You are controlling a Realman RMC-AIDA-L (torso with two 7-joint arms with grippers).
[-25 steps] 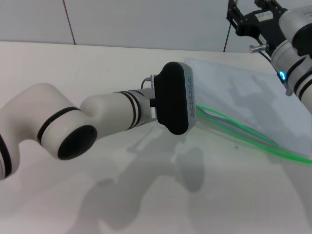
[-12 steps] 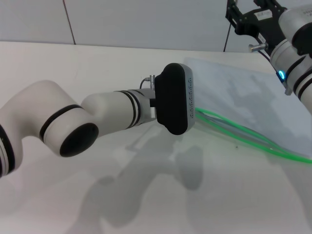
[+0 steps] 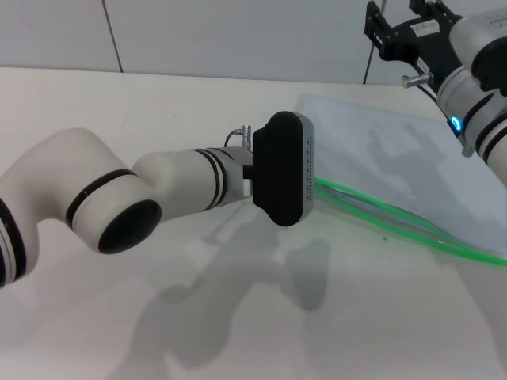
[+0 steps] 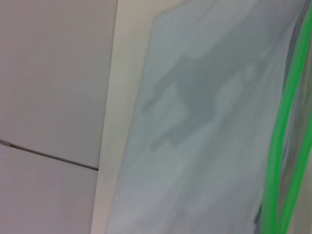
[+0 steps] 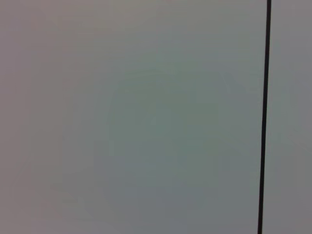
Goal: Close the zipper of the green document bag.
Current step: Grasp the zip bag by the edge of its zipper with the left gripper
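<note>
Tabletop (image 3: 238, 332), a smooth white surface, fills the near part of the head view and carries the soft grey shadow of the left arm across its middle. Behind it stands a pale panelled wall (image 3: 238, 36) with thin dark seams, and the right wrist view shows only that wall and one seam.

The left arm reaches in from the near left, its white, black-ringed links ending in a black oval wrist housing that hides the left gripper (image 3: 309, 176) from the head camera. The left wrist view does not show its fingers either, so their spread cannot be told, nor whether they touch anything. The housing sits at the near-left end of the bag's green edge.

The large flat rectangular document bag of translucent grey-blue plastic (image 3: 396, 170) lies flat on the table's right half, just beyond the housing and running out of view at the right. Its thin bright green plastic zipper strip (image 3: 396, 224) follows the long edge nearest the robot. There the strip splits into two separate green lines with a gap between them, so the zipper is open. The slider cannot be made out.

The black right gripper (image 3: 404, 36) hangs high at the far right, above the bag's far edge and apart from it; its fingers cannot be read.
</note>
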